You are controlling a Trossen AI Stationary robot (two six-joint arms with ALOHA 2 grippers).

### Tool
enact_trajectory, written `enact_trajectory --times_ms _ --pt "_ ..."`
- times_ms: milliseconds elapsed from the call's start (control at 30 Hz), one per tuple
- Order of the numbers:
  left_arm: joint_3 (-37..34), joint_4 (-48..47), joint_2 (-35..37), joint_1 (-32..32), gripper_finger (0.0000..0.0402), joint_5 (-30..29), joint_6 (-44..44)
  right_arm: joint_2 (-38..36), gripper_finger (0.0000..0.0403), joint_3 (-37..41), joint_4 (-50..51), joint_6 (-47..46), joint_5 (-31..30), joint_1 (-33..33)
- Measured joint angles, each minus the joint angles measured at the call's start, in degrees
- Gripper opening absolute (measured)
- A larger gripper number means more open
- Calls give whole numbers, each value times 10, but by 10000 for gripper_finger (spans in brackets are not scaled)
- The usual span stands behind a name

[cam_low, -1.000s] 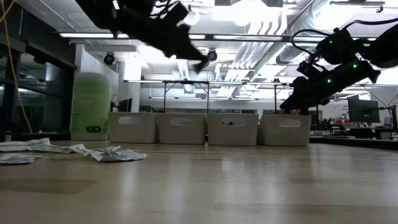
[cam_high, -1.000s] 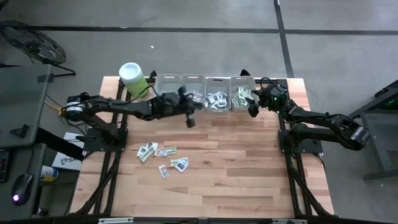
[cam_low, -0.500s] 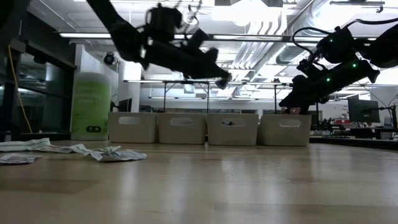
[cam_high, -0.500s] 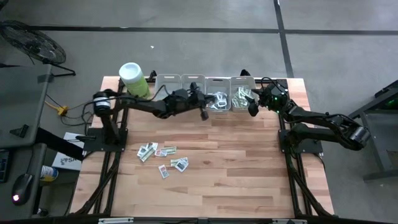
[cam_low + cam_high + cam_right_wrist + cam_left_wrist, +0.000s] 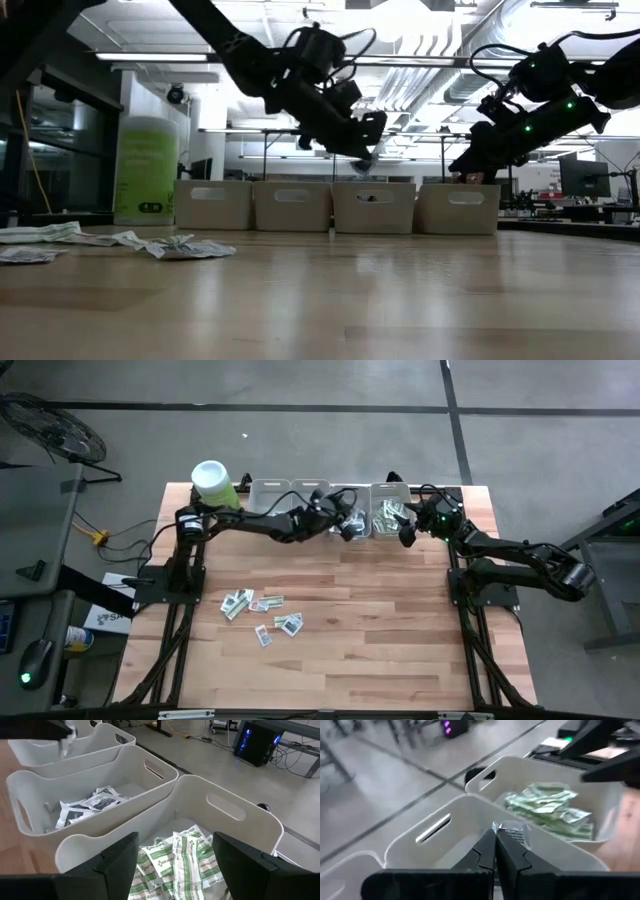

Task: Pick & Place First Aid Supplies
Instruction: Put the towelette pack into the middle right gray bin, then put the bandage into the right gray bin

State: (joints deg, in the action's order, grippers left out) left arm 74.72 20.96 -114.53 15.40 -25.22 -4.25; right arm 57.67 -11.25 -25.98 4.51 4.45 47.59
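The left gripper [image 5: 352, 528] is out over the row of grey bins, and its fingers are pinched tight on a small white packet with dark print [image 5: 512, 833], nipped by one edge so most of it sticks out past the fingertips. It hangs above the third bin [image 5: 349, 491], the one already holding white printed packets [image 5: 90, 805]. That packet looks feather-light and floppy, thin paper that will bend and flutter instead of dropping clean, so an edge pinch is the sensible hold; letting go from low inside the bin walls would probably land it best. Next door, the last bin [image 5: 235, 815] is stuffed with green-and-white strips [image 5: 182, 855], and the right gripper [image 5: 408, 532] waits just over it, jaws spread wide with nothing between them. Back on the wooden table [image 5: 400, 620], a loose scatter of packets [image 5: 258, 610] lies well away from both grippers. Flat on the boards, they will likely want a careful pinch at a lifted corner.
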Motion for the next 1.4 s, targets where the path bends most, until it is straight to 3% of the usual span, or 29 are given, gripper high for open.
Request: enact_trajectory --times_ms 500,833,1033,1400 --pt "33 -81 -9 0 13 -14 -165 0 249 0 -14 9 -12 0" --pt "33 -85 -9 0 84 -13 -160 0 249 0 -18 12 -12 0" --pt "33 -113 20 0 107 -17 -57 0 249 0 -17 15 -11 0" --pt "33 -508 140 -8 108 -13 -36 0 249 0 -4 16 -10 0"
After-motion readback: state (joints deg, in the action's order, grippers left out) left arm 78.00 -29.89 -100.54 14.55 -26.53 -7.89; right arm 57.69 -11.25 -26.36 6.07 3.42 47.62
